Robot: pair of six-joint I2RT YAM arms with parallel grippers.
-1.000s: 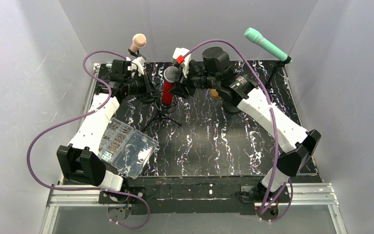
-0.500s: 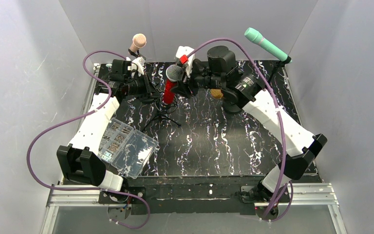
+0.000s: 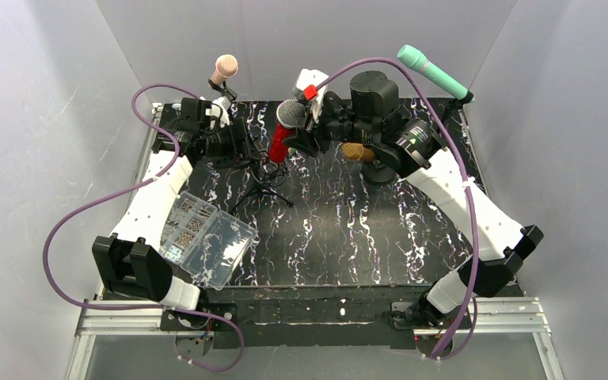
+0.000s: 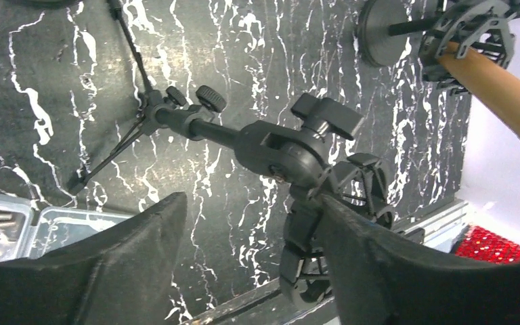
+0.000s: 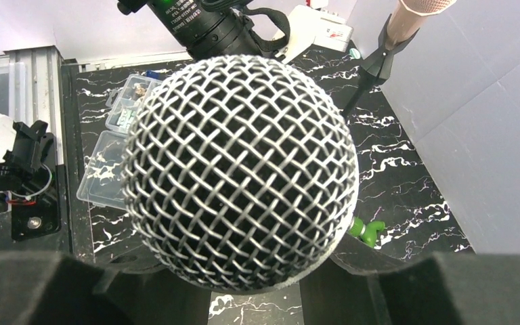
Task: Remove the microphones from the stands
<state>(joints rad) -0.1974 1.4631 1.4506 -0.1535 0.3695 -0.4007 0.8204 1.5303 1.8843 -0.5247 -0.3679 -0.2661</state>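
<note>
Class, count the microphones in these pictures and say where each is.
4. Pink-headed microphone back left; teal microphone back right; red microphone with silver mesh head in the right gripper; orange-tan microphone partly hidden under the right arm. More may be hidden.

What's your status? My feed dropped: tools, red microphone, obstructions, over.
Right tool shut on red microphone. Left tool open, straddling stand. Microphone tilted, apart from clip. Nothing blocking.

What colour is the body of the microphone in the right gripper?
Red microphone body; clearest in the top external view.
</note>
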